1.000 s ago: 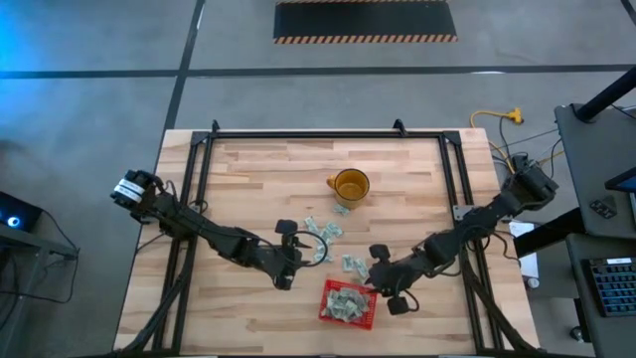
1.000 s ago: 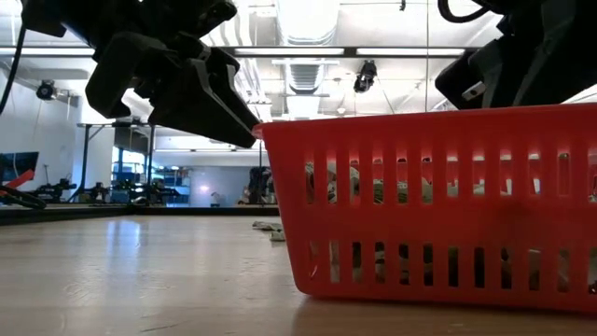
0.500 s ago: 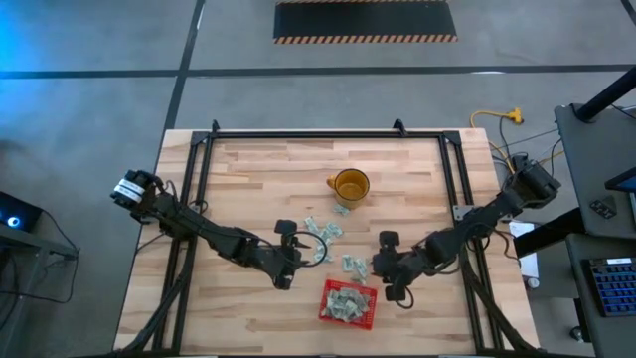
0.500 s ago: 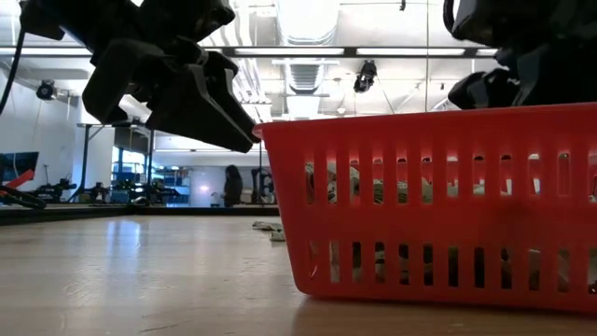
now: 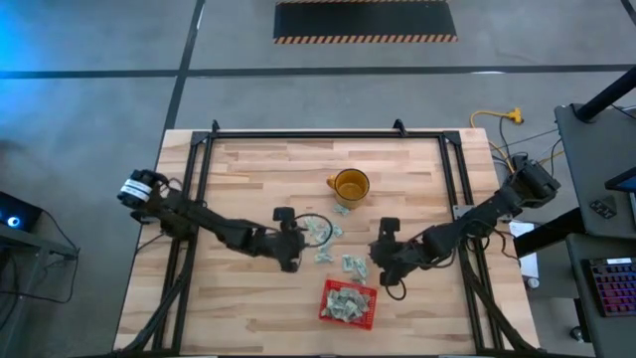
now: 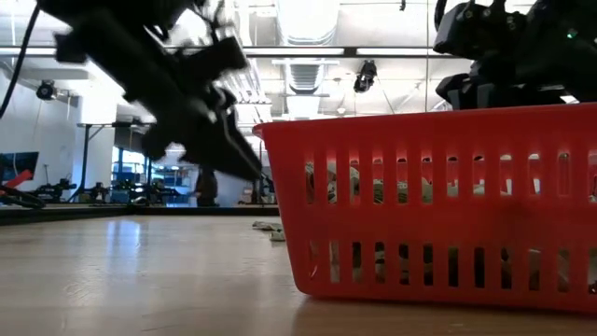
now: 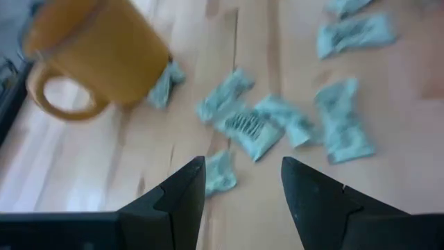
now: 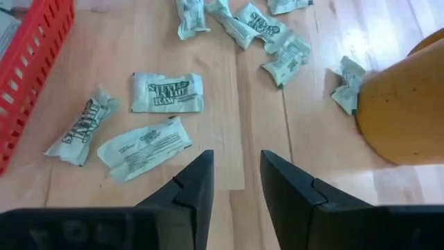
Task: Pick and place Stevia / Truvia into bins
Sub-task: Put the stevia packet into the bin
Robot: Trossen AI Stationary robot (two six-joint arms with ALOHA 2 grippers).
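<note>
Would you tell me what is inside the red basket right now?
The red basket holds a loose pile of pale green and white packets, also visible through its slotted wall. Whatever lies beneath the top packets is covered, so their number cannot be told.

Right hand [image 8: 234, 182] hangs empty, fingers apart, over the wooden counter [image 8: 229, 132]. Green packets [image 8: 167, 93] lie scattered between the red basket [image 8: 35, 62] and the amber mug [image 8: 402, 104].

Two slim, dark, jointed robot arms, near black all over. The left arm [image 5: 214, 227] has a white band with dark markings at its outer end (lettering too small to read). The right arm [image 5: 467, 227] is plain dark. Each wrist ends in two matte black fingers [image 7: 182, 187] with angular, wedge-shaped tips.
</note>
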